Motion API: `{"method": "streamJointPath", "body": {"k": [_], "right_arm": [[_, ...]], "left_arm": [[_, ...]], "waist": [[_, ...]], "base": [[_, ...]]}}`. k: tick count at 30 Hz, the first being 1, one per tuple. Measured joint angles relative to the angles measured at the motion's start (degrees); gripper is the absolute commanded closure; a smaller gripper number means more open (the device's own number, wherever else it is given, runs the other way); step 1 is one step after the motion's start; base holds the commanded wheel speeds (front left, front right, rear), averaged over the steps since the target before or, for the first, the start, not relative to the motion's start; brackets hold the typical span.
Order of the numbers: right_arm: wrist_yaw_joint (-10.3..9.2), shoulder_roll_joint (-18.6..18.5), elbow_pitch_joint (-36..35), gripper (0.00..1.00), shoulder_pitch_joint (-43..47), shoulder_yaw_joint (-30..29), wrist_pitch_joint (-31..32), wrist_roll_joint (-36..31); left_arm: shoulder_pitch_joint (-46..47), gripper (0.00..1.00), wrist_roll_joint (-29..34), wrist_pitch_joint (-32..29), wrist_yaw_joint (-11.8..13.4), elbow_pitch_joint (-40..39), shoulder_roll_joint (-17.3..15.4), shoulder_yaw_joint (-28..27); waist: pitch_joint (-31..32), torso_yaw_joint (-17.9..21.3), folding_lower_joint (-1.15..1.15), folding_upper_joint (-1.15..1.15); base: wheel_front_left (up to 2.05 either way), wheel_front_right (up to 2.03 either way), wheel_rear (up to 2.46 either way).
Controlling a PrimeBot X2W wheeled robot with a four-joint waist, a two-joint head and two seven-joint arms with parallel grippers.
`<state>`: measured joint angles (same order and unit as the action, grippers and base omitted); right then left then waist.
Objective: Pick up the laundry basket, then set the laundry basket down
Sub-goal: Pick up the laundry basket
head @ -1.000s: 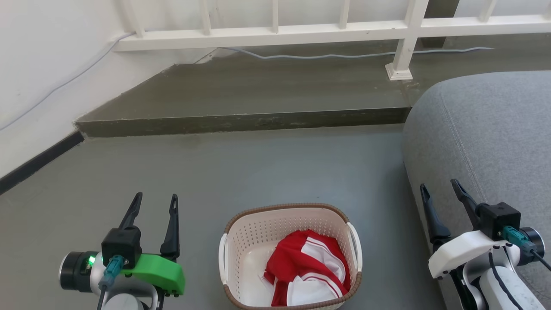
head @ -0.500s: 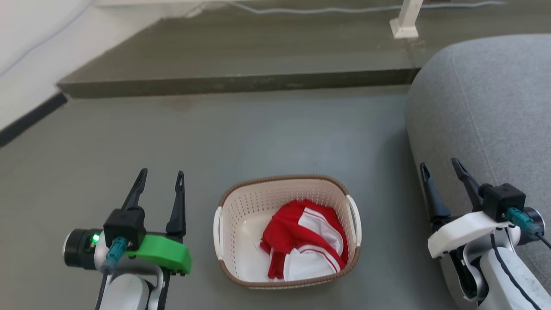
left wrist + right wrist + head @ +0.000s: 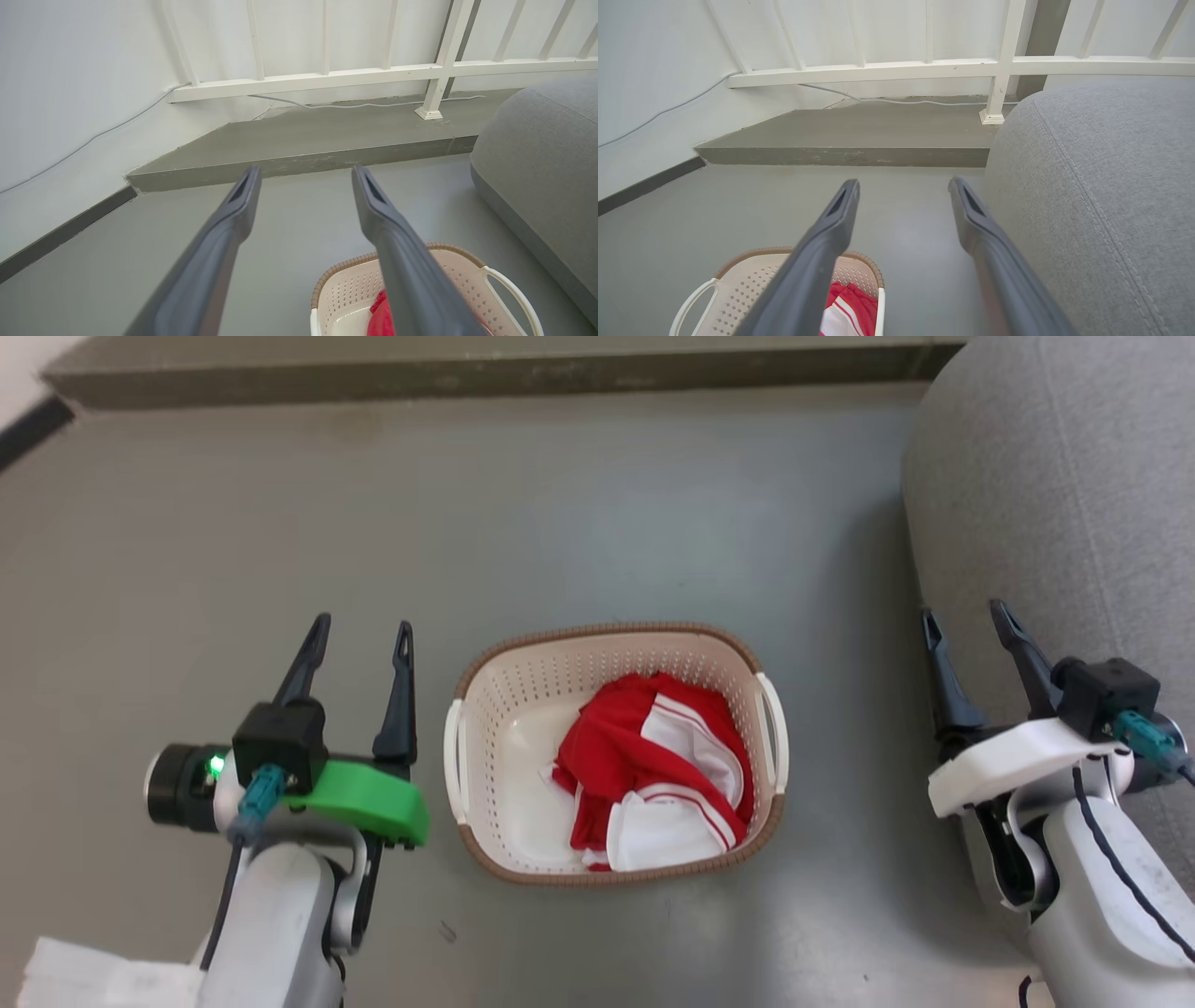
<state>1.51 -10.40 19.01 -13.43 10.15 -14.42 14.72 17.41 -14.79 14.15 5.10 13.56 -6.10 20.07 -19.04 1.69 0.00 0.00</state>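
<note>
The head camera has tipped down. The cream-white perforated plastic laundry basket (image 3: 597, 629) sits unlifted on the grey floor (image 3: 597, 504) between open, empty left tool (image 3: 362, 623) and right tool (image 3: 962, 611).

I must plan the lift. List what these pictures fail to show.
1. Head view: the red-and-white garment hides part of the floor of the laundry basket.
2. Left wrist view: the bottom edge and a finger of the left gripper hide much of it.
3. Right wrist view: likewise, with a finger of the right gripper.
4. Head view, lower left corner: a white thing, cut off, unidentifiable.
</note>
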Motion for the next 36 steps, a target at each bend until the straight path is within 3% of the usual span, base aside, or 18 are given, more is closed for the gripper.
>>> {"method": "streamJointPath", "body": {"k": [24, 36], "right_arm": [[2.53, 0.90, 9.17, 0.00, -17.59, 1.36, -0.01, -0.11], [3.77, 3.54, 16.37, 0.00, -21.53, 3.57, -0.02, -0.63]], "left_arm": [[19.78, 0.00, -0.83, -6.62, -4.19, 15.74, 2.21, 0.73], [24.46, 0.00, -1.67, -7.62, -6.20, 26.79, 3.36, 2.01]], "waist": [[-18.91, -0.20, 0.01, 0.00], [-25.84, -0.38, 0.00, 0.00]], "base": [[0.00, 0.00, 0.00], [0.00, 0.00, 0.00]]}}
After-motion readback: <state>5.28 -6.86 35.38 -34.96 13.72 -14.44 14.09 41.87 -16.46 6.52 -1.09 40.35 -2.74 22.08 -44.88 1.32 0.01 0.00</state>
